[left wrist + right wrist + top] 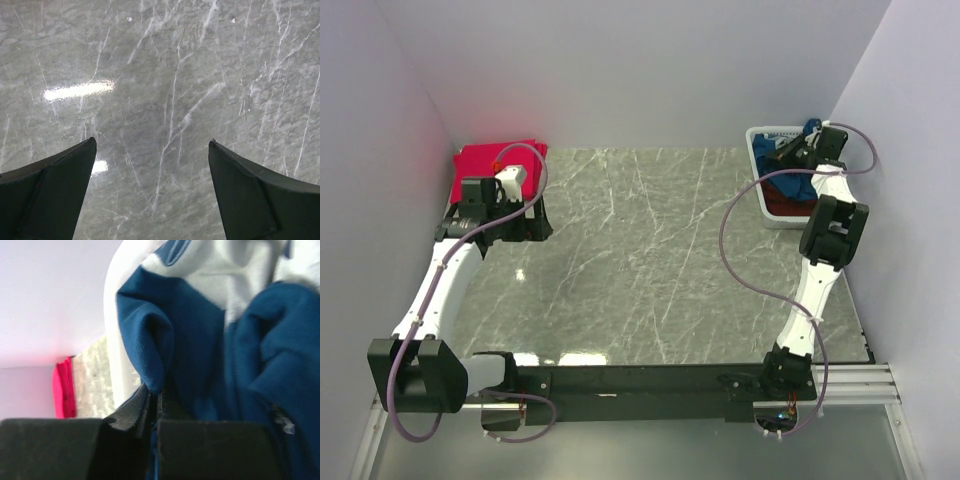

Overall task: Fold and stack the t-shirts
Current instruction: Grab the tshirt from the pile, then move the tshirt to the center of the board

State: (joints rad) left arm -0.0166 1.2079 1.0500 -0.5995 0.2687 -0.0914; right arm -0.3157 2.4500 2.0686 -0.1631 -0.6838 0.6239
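From the overhead view I have the right arm stretched to the far right corner of the table [650, 260], its wrist down inside the white lattice basket [756, 150]. On the right wrist camera the right gripper [154, 392] is closed, its two dark fingers pressed together on a fold at the edge of the navy blue t-shirt [200, 355]. That shirt fills most of the wrist picture in rumpled folds. A pale grey-white patch [230, 275] sits at the top of it, though I cannot tell how much of that is print. From above the blue cloth lies bunched in the basket under the wrist, with a darker red t-shirt [782, 207] showing just nearer in the same basket. The left arm reaches to the far left side, and its wrist sits just near of the pinkish-red t-shirt [480, 165], which lies flat and squared in the far left corner of the table against the wall. The left gripper [152, 141] is spread wide with nothing between its fingers. The left wrist camera looks down at a slant on bare grey marble with white veins and a bright streak of reflected light. A sliver of the pinkish-red cloth also shows far off at the left edge of the right wrist picture.
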